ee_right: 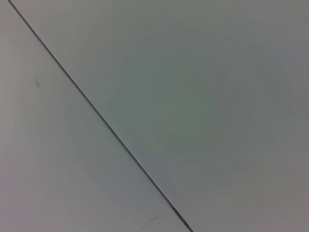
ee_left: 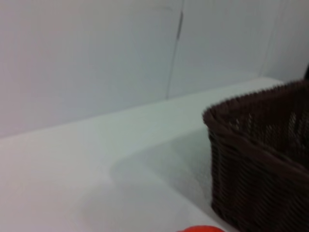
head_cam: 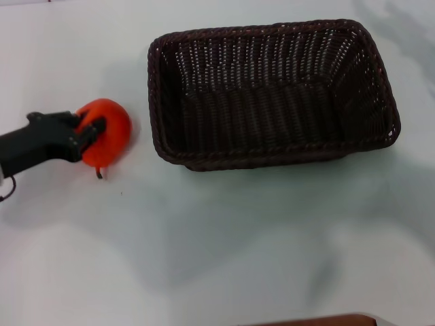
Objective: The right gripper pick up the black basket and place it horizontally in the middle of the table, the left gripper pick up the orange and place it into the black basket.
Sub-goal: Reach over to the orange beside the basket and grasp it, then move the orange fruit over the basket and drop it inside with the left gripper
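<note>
At the left edge of your head view, the left gripper (head_cam: 87,133) reaches in from the frame's left, its black fingers (head_cam: 95,127) clamped on the orange (head_cam: 109,132), which sits on the white table (head_cam: 224,244). To the right, close to the fruit, you see the black basket (head_cam: 272,95) lying lengthwise across the upper centre, open side up. Your left wrist view shows a basket corner (ee_left: 260,159) and a sliver of orange (ee_left: 203,229). The right gripper is out of sight.

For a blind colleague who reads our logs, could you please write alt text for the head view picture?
The left gripper, reaching in from the left, is closed around the orange on the white table. To its right the black basket stands empty, long side horizontal. The right gripper is out of view.
</note>
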Tool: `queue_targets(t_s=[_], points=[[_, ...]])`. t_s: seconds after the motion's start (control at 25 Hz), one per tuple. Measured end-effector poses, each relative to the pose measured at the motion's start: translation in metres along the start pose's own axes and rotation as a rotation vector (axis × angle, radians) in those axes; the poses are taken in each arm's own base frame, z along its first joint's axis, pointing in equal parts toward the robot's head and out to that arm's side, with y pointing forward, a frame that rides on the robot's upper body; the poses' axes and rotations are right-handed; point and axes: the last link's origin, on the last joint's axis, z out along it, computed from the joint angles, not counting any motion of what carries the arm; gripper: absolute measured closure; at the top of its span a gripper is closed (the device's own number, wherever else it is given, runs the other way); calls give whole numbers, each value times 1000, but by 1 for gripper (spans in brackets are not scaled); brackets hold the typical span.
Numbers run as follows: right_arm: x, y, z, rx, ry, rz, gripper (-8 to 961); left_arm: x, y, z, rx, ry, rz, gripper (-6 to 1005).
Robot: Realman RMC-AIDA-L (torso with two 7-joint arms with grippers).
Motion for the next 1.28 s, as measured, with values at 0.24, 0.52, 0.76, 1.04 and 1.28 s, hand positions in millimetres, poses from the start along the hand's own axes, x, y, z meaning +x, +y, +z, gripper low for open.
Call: queue_targets(t_s=[0.24, 0.52, 0.76, 1.04, 1.28], points=[[-1, 1, 0, -7, 1, 6, 123, 6, -6, -9, 43, 66, -25, 815], [-1, 0, 3, -3, 2, 2, 124, 47, -7, -53, 6, 408, -37, 855], [-3, -3, 10, 15, 2, -9, 123, 77, 37, -50, -282, 600, 43, 891], [-10, -6, 19, 36, -4, -4, 124, 84, 91, 18, -452, 592, 54, 935], [-11, -8, 22, 46, -8, -5, 127, 87, 107, 59, -407, 527, 64, 920]])
